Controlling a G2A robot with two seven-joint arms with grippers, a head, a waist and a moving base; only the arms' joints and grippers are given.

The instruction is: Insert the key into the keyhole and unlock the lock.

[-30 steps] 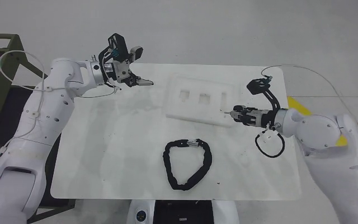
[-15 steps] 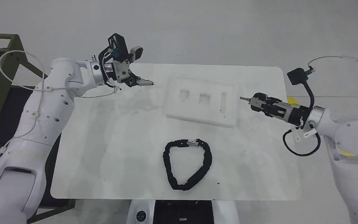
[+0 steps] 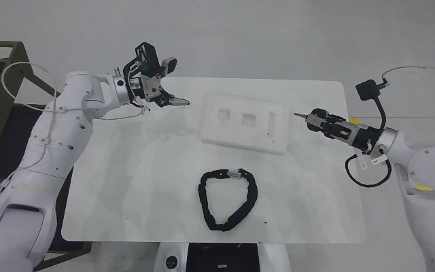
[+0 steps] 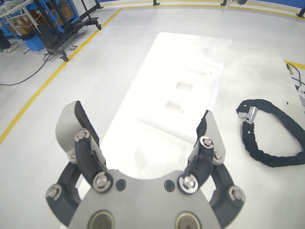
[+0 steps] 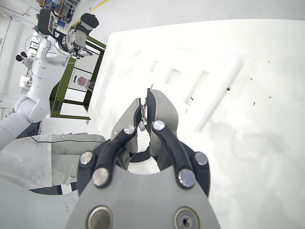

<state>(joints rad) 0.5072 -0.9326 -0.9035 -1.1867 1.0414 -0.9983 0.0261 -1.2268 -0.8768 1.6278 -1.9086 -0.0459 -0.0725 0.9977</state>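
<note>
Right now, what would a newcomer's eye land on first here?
The black chain lock, looped on the white table's near middle, with its metal lock body on the far side. Next, the right pincer, shut on the key, held just off the end of the white foam tray. The left pincer hangs open over the table's far left corner.

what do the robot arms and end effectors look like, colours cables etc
The left arm and right arm have white rounded shells. The left end effector and right end effector each have a grey metal base, black linkages with silver screws, and two curved silver fingers with black ribbed pads. A thin white cable loops by the left arm; a black cable loops at the right wrist.
</note>
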